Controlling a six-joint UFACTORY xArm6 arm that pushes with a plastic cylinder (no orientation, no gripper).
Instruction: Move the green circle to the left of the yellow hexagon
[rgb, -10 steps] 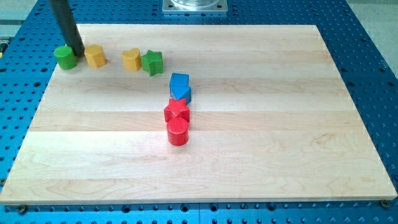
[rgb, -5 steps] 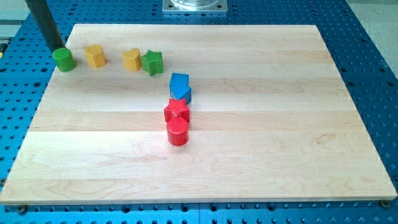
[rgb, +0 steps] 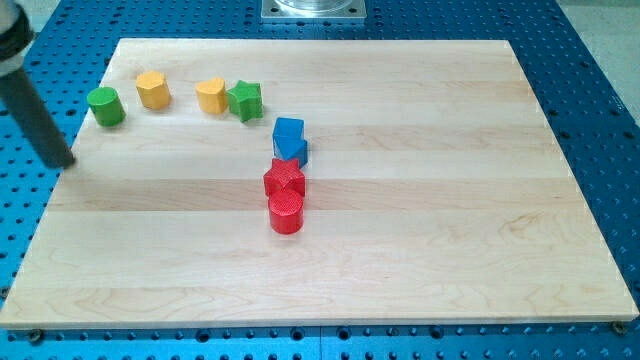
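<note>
Upper left of the frame: green circle (rgb: 105, 105) sits on the wooden board (rgb: 400, 260), directly to the frame-left of the yellow hexagon (rgb: 152, 89), with a clear gap between them, not touching. Judging from that layout, the goal looks met: green is left of yellow and roughly level with it.

Rod tip (rgb: 64, 161) is off the board's left edge, over the blue perforated table (rgb: 600, 120), below and left of the green circle, well apart from every block. No jaws on this rig, just a rod, so no open/closed state to report.

Other blocks sit apart from the pair: yellow heart-like block (rgb: 211, 95) touching green star (rgb: 245, 100), blue block (rgb: 289, 139), red star (rgb: 284, 180), red cylinder (rgb: 285, 213).

Nothing obvious left to do, maybe a small alignment nudge at most.
</note>
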